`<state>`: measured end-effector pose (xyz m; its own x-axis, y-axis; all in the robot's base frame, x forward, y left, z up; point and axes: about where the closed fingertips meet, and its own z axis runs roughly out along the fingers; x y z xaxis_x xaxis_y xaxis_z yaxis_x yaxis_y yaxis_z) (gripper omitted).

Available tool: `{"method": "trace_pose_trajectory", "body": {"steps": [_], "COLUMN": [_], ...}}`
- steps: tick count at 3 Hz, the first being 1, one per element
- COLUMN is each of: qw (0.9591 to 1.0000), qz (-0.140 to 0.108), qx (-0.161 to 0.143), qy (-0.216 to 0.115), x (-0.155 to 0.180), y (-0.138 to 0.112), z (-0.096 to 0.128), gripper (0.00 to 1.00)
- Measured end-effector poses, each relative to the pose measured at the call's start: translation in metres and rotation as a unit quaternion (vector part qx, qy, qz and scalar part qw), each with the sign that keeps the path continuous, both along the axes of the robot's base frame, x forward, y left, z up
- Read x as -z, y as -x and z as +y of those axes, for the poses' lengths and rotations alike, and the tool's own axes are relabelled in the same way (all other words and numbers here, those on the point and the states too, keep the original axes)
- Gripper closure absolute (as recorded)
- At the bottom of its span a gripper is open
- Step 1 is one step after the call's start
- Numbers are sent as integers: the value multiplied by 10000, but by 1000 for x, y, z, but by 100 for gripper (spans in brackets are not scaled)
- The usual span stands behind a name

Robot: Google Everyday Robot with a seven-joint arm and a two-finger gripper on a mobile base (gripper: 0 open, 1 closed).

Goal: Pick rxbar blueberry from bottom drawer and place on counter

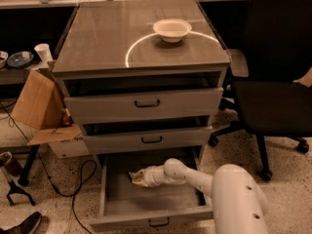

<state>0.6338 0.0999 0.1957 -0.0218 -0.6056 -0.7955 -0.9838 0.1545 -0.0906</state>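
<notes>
The bottom drawer (146, 222) is pulled wide open under two shallower grey drawers. My white arm reaches down into it from the lower right. My gripper (137, 177) is low inside the drawer, left of its middle. A small dark shape at the gripper's tip (130, 175) may be the rxbar blueberry; I cannot make it out clearly, and the rest of it is hidden by the gripper. The counter (107, 43) is the glossy grey-brown cabinet top with a pale circular arc.
A white bowl (171, 29) stands on the counter, slightly right of its middle. The two upper drawers (146, 103) stick out slightly above my arm. A black office chair (275, 82) is to the right. A cardboard box (39, 106) and cables lie to the left.
</notes>
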Motion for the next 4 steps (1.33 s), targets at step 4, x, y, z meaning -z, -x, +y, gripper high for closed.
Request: {"method": "trace_pose_trajectory", "body": {"steps": [4], "qw": [9852], "qz": [-172], "qx": [-1426], "qy": [932], "x": [-310], "y": [129], "z": [-20], "gripper": [100]}}
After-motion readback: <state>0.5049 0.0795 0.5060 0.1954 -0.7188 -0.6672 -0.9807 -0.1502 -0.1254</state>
